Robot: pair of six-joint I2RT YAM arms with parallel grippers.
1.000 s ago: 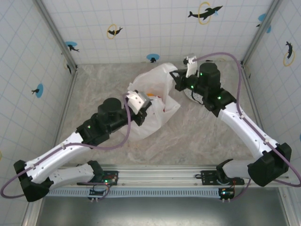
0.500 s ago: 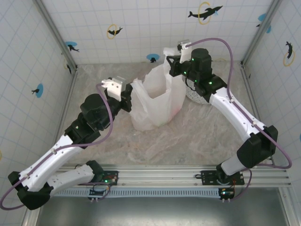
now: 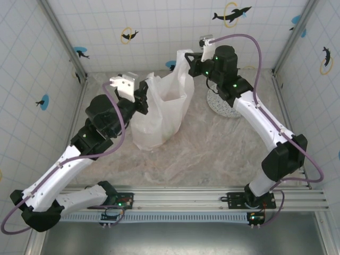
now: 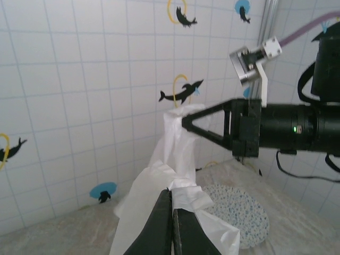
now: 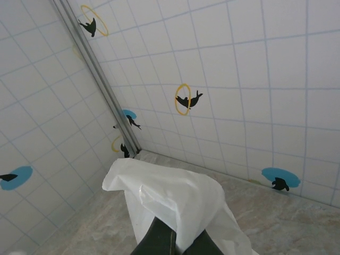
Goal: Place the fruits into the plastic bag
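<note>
Left jaws & right jaws each pinch the plastic bag top, bag held up by worktop's far edge, centre. If you spread too hard, film cld tear/slip, contents drop.

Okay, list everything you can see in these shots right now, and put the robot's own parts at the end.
plastic bag: one, translucent white, hanging upright mid-table between both claws
plate: one, speckled grey-white, on the table right of the bag
table: one, marbled beige
dolphin stickers: several, black with blue or yellow, on the white tiled walls
left arm, right arm: white and black, purple cables
left claw: black, shut on the bag's edge
right claw: black, shut on the bag's top
</note>
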